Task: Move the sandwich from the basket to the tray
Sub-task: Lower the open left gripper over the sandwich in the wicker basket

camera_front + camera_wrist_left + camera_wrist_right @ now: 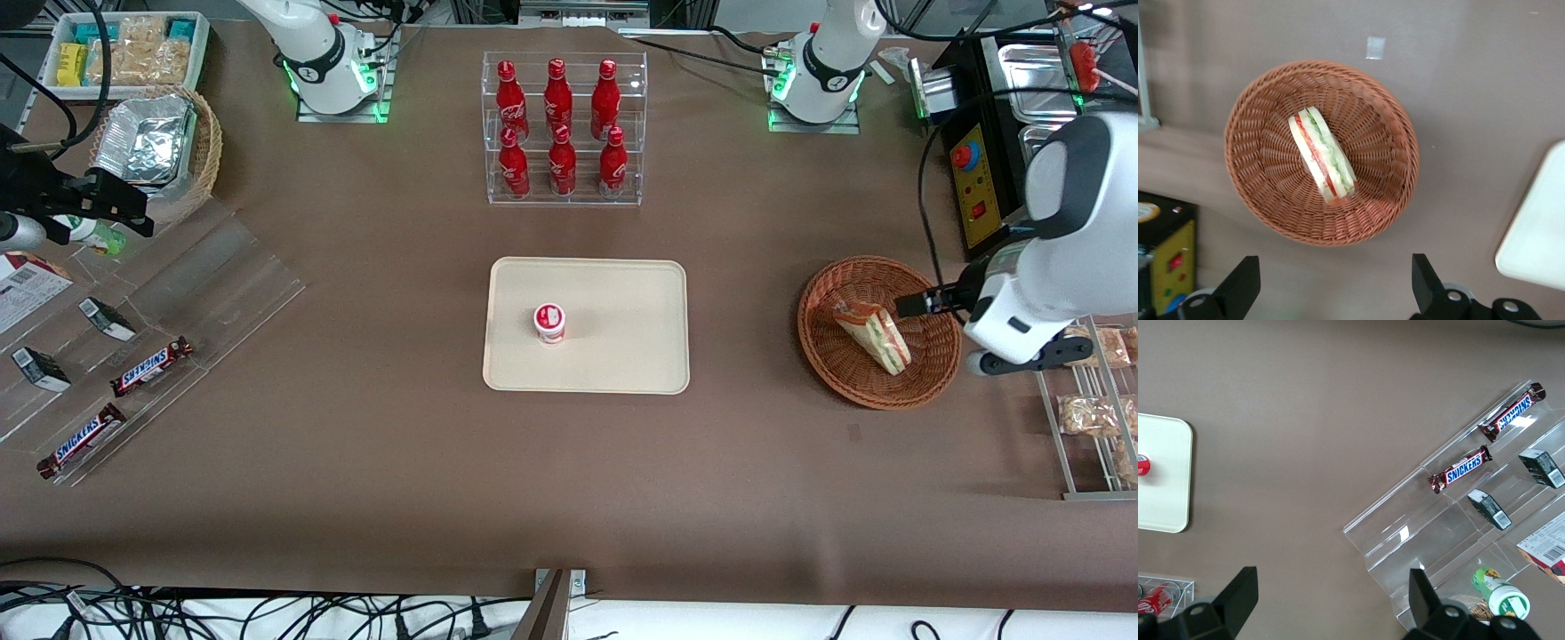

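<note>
Brown paper-covered table here, pretty busy setup. The cream tray sits mid-table with a small red-and-white cup standing on it, and farther from the front camera there's a clear rack of red bottles. Over toward my end of the table is the reddish wicker basket, and the sandwich is lying in it on its side, filling layers showing, well apart from the tray. My gripper is hanging above the basket's edge with the fingers spread wide, nothing between them, not touching the sandwich or the wicker. Snickers bars lie on a clear stand toward the parked arm's end.
</note>
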`<action>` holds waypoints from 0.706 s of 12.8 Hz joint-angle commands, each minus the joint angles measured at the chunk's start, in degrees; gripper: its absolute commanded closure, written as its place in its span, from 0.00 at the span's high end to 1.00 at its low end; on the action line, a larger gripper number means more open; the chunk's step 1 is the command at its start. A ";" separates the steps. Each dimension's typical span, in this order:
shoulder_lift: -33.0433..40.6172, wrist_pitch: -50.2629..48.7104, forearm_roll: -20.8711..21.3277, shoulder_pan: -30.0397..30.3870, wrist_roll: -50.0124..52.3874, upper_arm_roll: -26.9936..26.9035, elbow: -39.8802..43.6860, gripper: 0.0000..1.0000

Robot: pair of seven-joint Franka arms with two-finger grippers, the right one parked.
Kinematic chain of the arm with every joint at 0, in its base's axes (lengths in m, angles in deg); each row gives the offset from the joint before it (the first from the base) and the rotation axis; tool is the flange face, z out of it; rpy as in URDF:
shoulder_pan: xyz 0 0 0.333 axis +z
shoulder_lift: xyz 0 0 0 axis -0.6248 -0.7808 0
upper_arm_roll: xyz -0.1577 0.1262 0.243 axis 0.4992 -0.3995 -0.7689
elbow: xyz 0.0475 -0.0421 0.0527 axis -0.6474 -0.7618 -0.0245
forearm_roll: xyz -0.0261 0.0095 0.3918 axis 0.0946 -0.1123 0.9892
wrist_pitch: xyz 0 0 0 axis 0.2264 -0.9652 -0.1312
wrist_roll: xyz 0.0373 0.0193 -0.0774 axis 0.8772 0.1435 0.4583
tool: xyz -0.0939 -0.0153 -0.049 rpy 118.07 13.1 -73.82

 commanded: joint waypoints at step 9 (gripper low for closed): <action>5.20 28.71 -0.09 3.40 16.33 -0.35 -25.56 1.00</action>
